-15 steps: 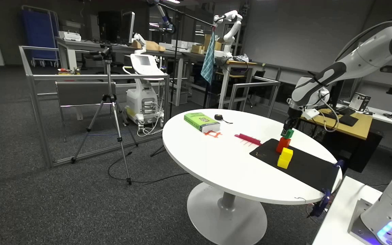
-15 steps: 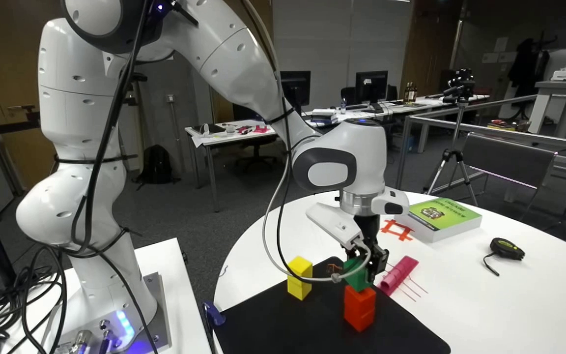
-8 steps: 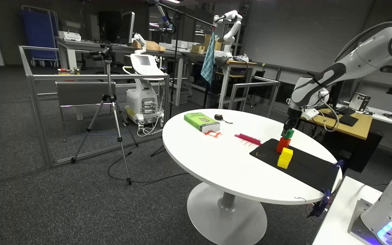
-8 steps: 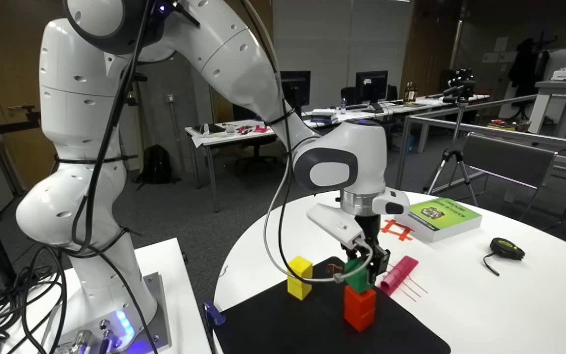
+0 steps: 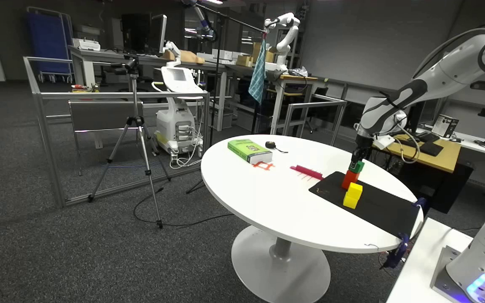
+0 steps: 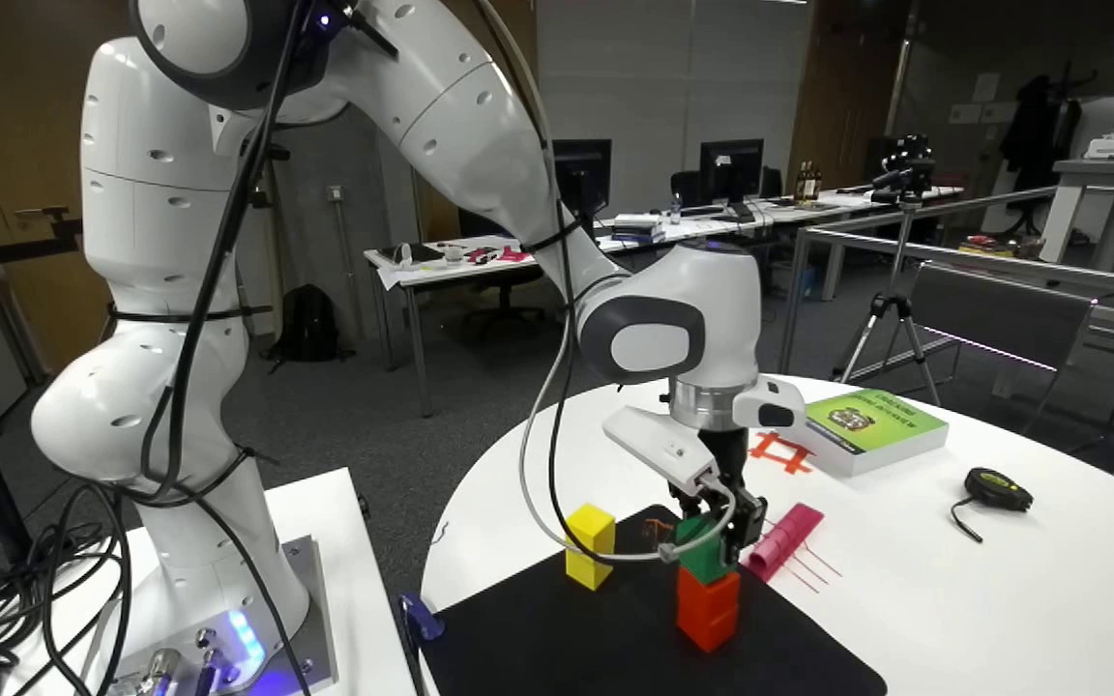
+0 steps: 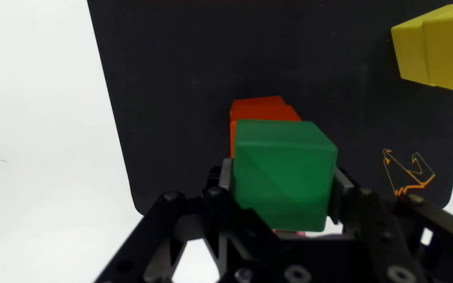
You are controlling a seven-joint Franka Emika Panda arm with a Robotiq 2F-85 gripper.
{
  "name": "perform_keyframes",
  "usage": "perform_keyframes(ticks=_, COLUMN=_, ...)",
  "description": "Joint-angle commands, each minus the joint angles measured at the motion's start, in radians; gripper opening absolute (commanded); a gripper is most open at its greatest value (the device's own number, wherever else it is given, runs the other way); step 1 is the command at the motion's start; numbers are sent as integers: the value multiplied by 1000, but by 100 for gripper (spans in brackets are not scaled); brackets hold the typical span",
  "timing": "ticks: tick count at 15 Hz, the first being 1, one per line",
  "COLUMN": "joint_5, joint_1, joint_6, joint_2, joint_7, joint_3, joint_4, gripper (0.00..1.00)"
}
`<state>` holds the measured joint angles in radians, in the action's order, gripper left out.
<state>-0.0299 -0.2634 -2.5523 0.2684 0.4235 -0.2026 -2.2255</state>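
- You are gripping the green block (image 7: pixel 283 157) in the gripper (image 7: pixel 284 181), its fingers (image 7: pixel 225 175) standing the block's width apart and pressing on two opposite sides.
- You are holding that block over the red stack (image 6: pixel 708 614), two blocks high, with a strip of red showing past one edge; the views are not settling whether green and red are touching.
- The red stack is standing on the black mat (image 6: pixel 557 638), which is lying on the round white table (image 6: pixel 963 599).
- Near it, on the same mat, the yellow stack (image 5: pixel 353 195) is standing two blocks high, its upper block sitting slightly off line.
- Just beside the mat, a pink piece (image 6: pixel 786 541) is lying on the table.
- Well apart from your gripper, the green book (image 6: pixel 871 430) and the tape measure (image 6: pixel 999 490) are resting, a red lattice piece (image 6: pixel 781 451) lying near the book.
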Motion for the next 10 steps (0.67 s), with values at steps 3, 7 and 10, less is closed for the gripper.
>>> perform_keyframes(ticks=3, joint_5=-28, joint_1=-10, joint_6=25, joint_2=18, joint_7=-20, joint_3=3, joint_4=31, gripper=31)
perform_keyframes(ticks=7, joint_5=-26, joint_1=-11, joint_6=27, joint_2=14, joint_7=-17, joint_3=5, joint_4=35, gripper=96)
perform_keyframes(ticks=10, joint_5=-27, joint_1=-11, joint_6=28, joint_2=7, joint_7=-15, joint_3=5, joint_4=37, gripper=100)
